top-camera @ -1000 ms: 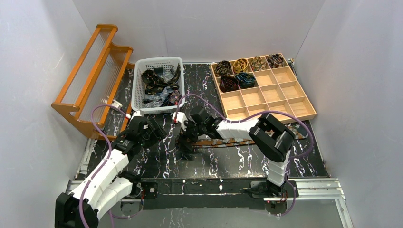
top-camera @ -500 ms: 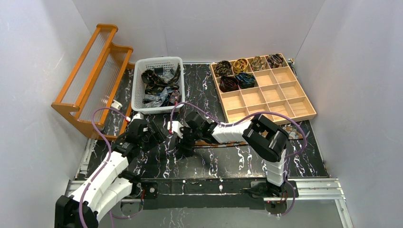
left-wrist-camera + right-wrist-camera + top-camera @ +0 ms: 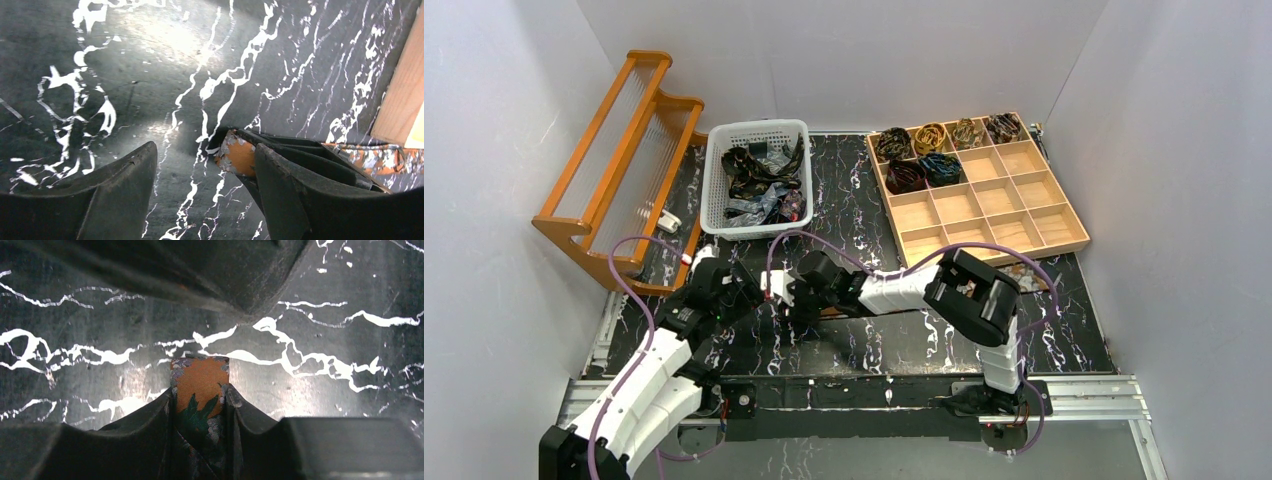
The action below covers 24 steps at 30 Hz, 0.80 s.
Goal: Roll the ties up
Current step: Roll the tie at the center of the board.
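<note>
A brown-orange tie with grey and green pattern lies flat on the black marbled table. Its end (image 3: 199, 382) sticks out between the pads of my right gripper (image 3: 199, 401), which is shut on it at the table surface. The left wrist view shows the same tie end (image 3: 239, 156) in the right gripper's black fingers (image 3: 310, 150), and more of the strip (image 3: 372, 155) running off right. My left gripper (image 3: 205, 150) hovers open just beside it, with only table between its fingers. Seen from above, the left gripper (image 3: 757, 298) and the right gripper (image 3: 784, 303) nearly meet left of centre.
A white basket (image 3: 714, 180) of loose ties (image 3: 759, 180) stands at the back. To its right is a wooden compartment tray (image 3: 994, 225) with several rolled ties (image 3: 924, 155) in its far cells; its corner (image 3: 405, 105) shows close by. An orange wooden rack (image 3: 614, 170) leans at left.
The right arm has reached further left across the table and its jaws have closed from wide open onto the tie end. The left arm drew back slightly, still open.
</note>
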Available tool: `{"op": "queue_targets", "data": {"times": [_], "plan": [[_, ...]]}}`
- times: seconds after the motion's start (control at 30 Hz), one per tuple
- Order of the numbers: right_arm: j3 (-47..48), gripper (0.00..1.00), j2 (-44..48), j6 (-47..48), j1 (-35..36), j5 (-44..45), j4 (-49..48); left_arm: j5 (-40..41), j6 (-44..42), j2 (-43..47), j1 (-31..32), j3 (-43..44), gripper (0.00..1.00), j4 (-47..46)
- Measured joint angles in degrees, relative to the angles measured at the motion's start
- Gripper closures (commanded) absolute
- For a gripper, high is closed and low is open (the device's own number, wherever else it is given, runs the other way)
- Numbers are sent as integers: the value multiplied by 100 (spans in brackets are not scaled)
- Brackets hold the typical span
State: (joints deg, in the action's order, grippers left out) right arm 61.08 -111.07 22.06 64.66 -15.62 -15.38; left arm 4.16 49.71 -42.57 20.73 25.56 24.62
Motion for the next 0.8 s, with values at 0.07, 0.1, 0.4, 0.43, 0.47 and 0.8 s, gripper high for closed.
{"op": "queue_targets", "data": {"times": [0.07, 0.1, 0.4, 0.43, 0.47, 0.8], "plan": [[142, 59, -109, -90, 61, 4, -2, 127, 33, 90, -9, 0, 32, 142], [236, 59, -181, -122, 79, 0, 2, 234, 50, 146, -31, 0, 32, 227], [678, 12, -457, -498, 162, 55, 92, 647, 221, 369, -68, 0, 32, 597], [671, 8, -431, -553, 173, 94, 109, 651, 229, 376, -68, 0, 31, 590], [651, 3, -374, -601, 184, 146, 142, 649, 240, 380, -66, 0, 31, 581], [372, 1, 1165, -2730, 157, 1672, 343, 549, 236, 372, -63, 0, 31, 385]]}}
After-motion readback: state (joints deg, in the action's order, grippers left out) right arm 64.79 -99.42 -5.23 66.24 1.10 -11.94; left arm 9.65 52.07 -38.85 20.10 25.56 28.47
